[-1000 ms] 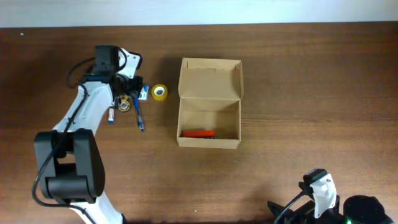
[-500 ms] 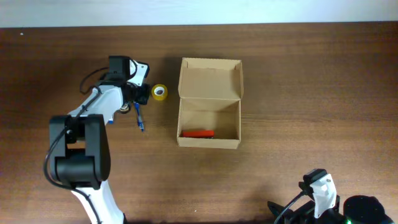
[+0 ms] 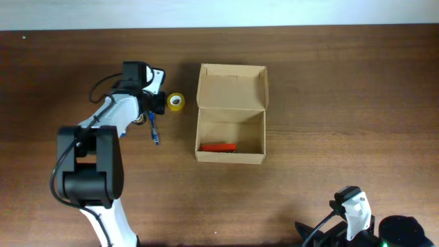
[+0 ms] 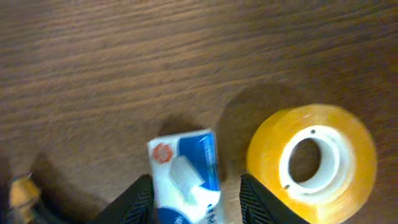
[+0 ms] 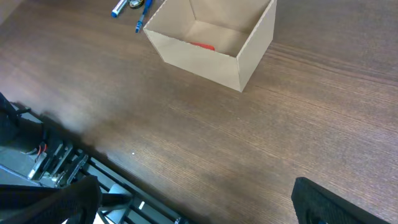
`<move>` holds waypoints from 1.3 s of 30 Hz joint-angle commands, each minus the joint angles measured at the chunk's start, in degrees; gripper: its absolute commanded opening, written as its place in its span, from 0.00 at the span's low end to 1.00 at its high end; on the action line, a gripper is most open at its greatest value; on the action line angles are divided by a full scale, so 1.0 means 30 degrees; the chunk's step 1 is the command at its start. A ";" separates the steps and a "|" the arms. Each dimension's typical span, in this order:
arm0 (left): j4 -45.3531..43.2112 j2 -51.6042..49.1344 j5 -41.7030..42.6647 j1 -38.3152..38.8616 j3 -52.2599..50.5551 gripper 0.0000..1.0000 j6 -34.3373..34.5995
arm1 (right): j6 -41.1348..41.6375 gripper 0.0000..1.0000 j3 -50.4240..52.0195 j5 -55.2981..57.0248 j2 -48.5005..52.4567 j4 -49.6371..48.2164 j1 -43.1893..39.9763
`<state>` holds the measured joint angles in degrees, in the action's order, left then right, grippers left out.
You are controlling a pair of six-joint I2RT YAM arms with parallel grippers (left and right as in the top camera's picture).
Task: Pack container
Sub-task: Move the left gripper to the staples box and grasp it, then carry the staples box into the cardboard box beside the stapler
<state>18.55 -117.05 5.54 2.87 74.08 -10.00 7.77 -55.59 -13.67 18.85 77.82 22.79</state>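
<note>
The container (image 3: 230,158), a tan cardboard box with its flap lid open toward the back, stands mid-table with a red object (image 3: 218,147) inside. My left gripper (image 4: 196,200) is left of it, part open around a blue and white packet (image 4: 183,165) that sits between its fingers. A yellow tape roll (image 4: 314,155) lies just to the right of that gripper, flat on the wood (image 3: 176,101). My right gripper (image 5: 193,199) hangs open over the near table edge with nothing between its fingers. It looks toward the container (image 5: 205,56).
A blue pen (image 3: 153,130) and a small brass-coloured item (image 3: 137,118) lie just in front of the left gripper. A metal frame (image 5: 56,168) runs below the table's near edge. Bare wood surrounds the box.
The left arm moved down, with its gripper over the packet, and is still moving. The right arm, the box and the tape have not moved.
</note>
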 commanded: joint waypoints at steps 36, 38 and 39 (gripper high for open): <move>0.2856 0.5785 -0.0204 0.0838 0.1872 0.16 0.0357 | 0.0146 0.99 -0.0015 -0.0248 -0.0044 -0.0051 -0.0124; 0.3577 0.6994 0.0474 0.1086 0.1872 0.16 -0.0146 | 0.0146 0.99 -0.0022 -0.0248 -0.0044 -0.0044 -0.0124; 0.3942 0.7482 0.0765 0.1326 0.1872 0.16 -0.0568 | 0.0153 0.99 -0.0022 -0.0248 -0.0044 -0.0051 -0.0124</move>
<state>28.82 -99.79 3.29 5.54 78.43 -8.49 7.75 -55.59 -13.65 18.85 77.82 22.79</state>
